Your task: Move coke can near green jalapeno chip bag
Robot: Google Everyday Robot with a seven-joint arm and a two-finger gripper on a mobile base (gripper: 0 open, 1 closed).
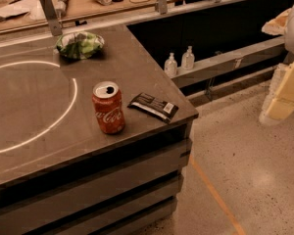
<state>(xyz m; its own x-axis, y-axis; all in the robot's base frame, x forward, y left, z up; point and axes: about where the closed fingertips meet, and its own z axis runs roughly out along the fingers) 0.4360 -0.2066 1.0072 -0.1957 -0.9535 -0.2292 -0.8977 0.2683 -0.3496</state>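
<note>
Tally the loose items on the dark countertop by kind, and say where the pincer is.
coke can: 1
green jalapeno chip bag: 1
black wrapped bar: 1
Total: 3
The pincer is at the view's right edge, off the countertop, over the floor.

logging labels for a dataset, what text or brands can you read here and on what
"Coca-Cola": white script on the can.
Bar: white label, too blurred to read.
Chip bag: print not readable.
Bottles: labels too small to read.
Gripper, at the right edge of the view, far from the can: no text seen.
</note>
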